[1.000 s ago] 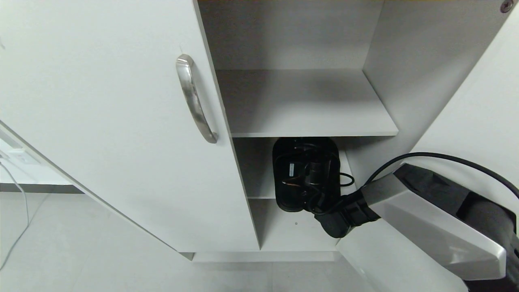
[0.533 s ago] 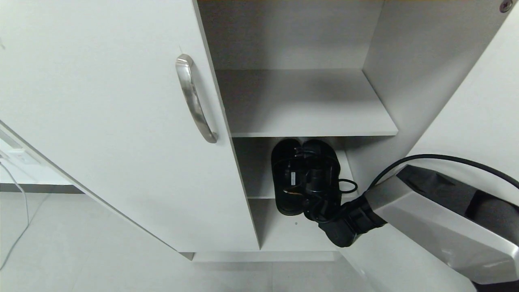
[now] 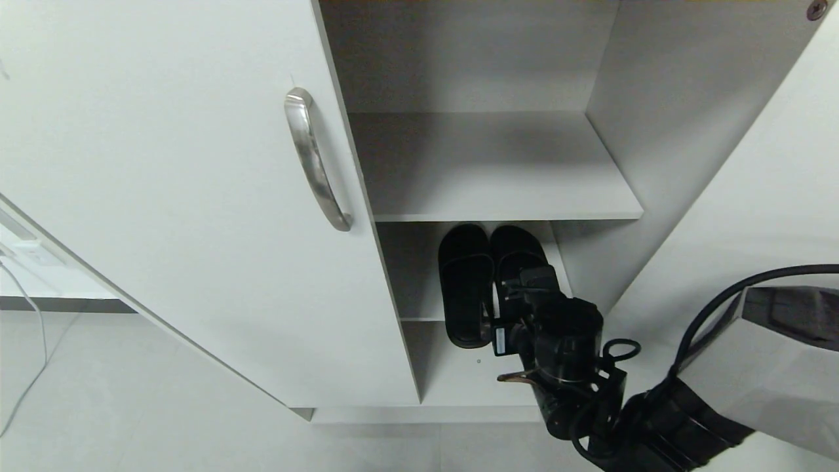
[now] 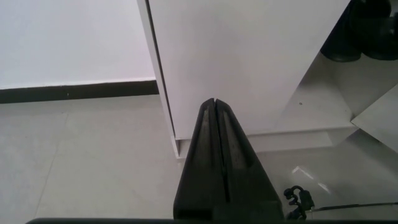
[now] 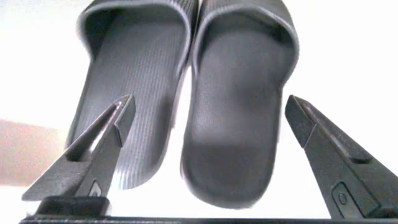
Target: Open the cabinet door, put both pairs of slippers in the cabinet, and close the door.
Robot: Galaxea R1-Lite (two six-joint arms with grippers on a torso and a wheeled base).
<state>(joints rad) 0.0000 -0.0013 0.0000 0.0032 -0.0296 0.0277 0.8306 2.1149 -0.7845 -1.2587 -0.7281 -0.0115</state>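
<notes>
A pair of black slippers [image 3: 467, 282] lies side by side, toes inward, on the lower shelf [image 3: 413, 282] of the cabinet, heels sticking out past the shelf's front edge. My right gripper [image 3: 536, 280] hovers just in front of and partly over the right slipper's heel. In the right wrist view it [image 5: 208, 118] is open, with the slippers [image 5: 236, 124] lying beyond the spread fingers [image 5: 118, 115], untouched. My left gripper [image 4: 214, 106] is shut with nothing in it, low over the floor in front of the cabinet base. The slippers' heels [image 4: 367, 31] show at the corner of that view.
The cabinet's left door [image 3: 164, 196] with its curved metal handle [image 3: 314, 160] is closed. The right door [image 3: 767, 164] stands open beside my right arm. The upper shelf [image 3: 491, 164] is bare. Pale tiled floor [image 3: 164, 432] lies in front; a cable hangs at the far left.
My right gripper has let go of the slippers and drawn back out of the cabinet toward me. The slippers have settled flat on the lower shelf.
</notes>
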